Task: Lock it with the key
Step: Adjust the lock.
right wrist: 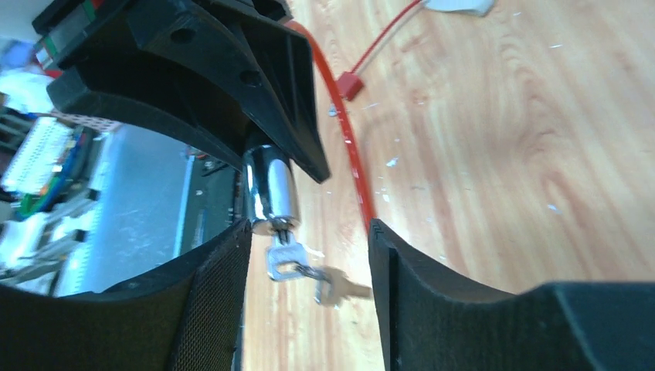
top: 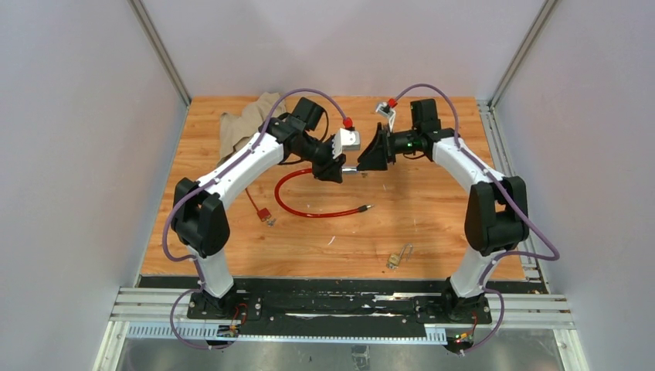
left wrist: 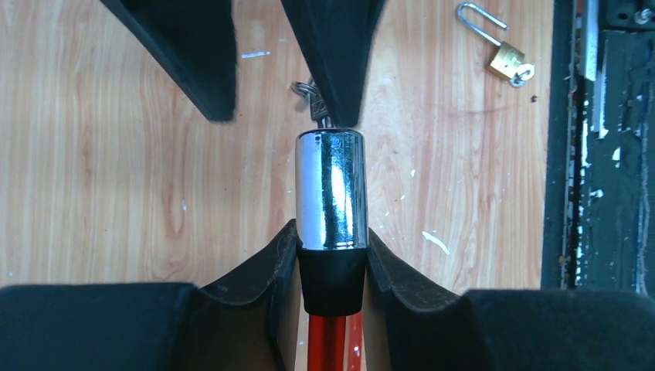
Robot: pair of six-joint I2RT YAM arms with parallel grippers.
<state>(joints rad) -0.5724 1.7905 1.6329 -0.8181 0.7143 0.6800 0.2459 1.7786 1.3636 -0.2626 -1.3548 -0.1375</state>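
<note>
Mid-counter, above the pale wooden counter (top: 440, 216), two robot arms meet tip to tip. The left fingers (left wrist: 255, 286) are clamped on the black collar of a shiny chrome barrel (left wrist: 332, 193). This is the lock end of a thick red cable loop (left wrist: 326, 344), which sags to the boards & curls toward the near side. The loop's free metal tip lies to the right.

The tiny silver-grey metal key (right wrist: 282, 259) sits pushed into the barrel's right-hand end, held up off the counter w/ its small ring (right wrist: 307, 271) dangling beside it. The right fingers (right wrist: 440, 309) stand spread apart, one on either side of the key. There is clear daylight between the key & the wider-set pad, and nothing is gripped. From the left wrist cam, one right finger's tip overlaps the key's head; whether it touches can't be told.

Elsewhere, a small brass padlock (top: 397, 257) lies close to the counter's near edge, right of ctr & well apart from both arms. A short thin red loop with a red tag (right wrist: 351, 83) rests just left of the big cable. A crumpled beige cloth (top: 246, 120) sits toward the far left corner, partly under the left arm.
</note>
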